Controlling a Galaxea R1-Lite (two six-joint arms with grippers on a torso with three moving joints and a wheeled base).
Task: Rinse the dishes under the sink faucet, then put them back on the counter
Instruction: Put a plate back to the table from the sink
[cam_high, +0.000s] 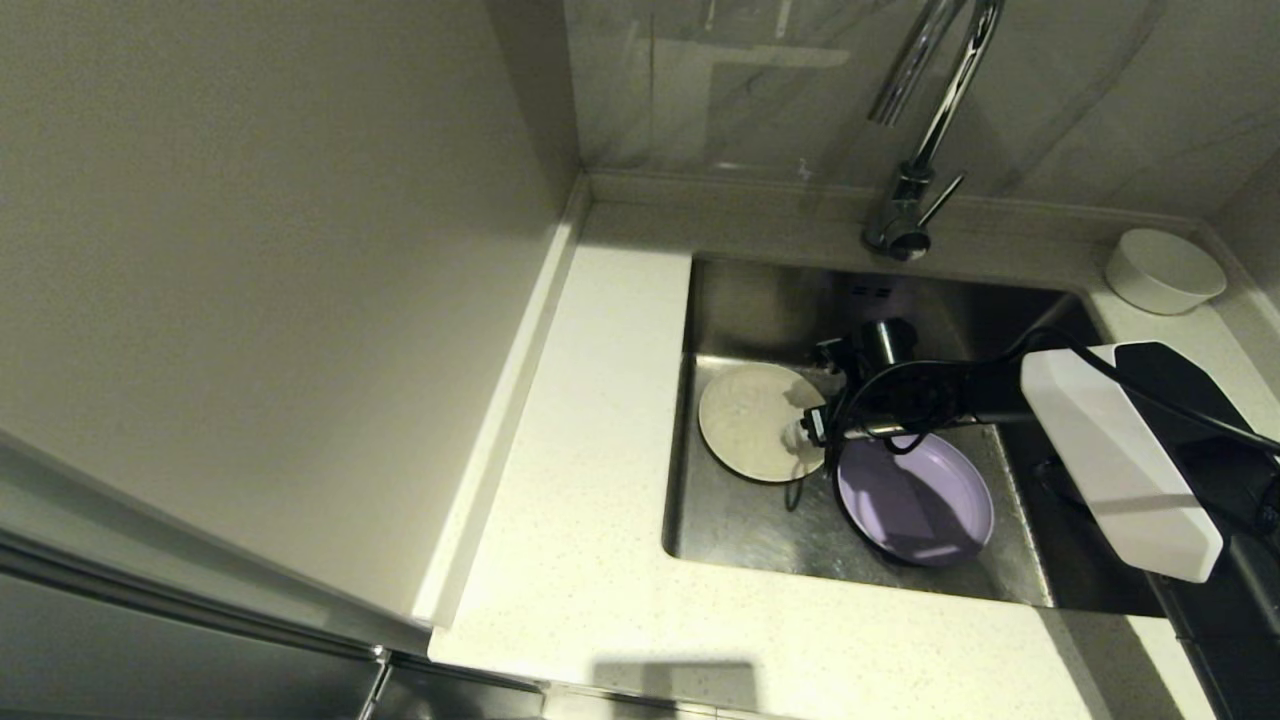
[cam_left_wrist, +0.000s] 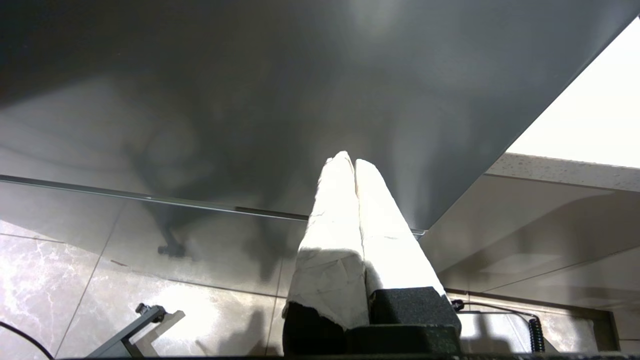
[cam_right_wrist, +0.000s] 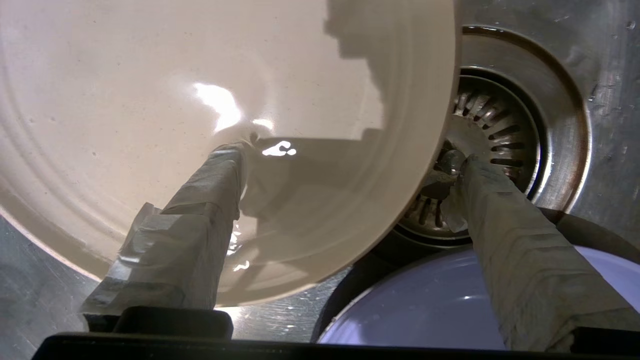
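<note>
From my seat I count three dishes. Nearest, the lilac plate (cam_high: 915, 500) lies flat on the floor of the sink (cam_high: 745, 525), with the cream plate (cam_high: 752, 420) beside it, also in the basin. My right gripper (cam_right_wrist: 350, 155) hangs over that plate's edge with its fingers spread wide, holding nothing. Only the right wrist view shows how they stand: one finger (cam_right_wrist: 210, 200) over the plate's face, the other down by the drain strainer (cam_right_wrist: 500, 135), which the arm hides from the head camera. Farther back stands one faucet (cam_high: 915, 175), and the white bowl (cam_high: 1163, 270) sits on the counter (cam_high: 580, 500) at the far right corner. The left gripper (cam_left_wrist: 354, 165), seen only by its own camera, is parked with fingers pressed together, near a grey cabinet front (cam_left_wrist: 250, 100).
</note>
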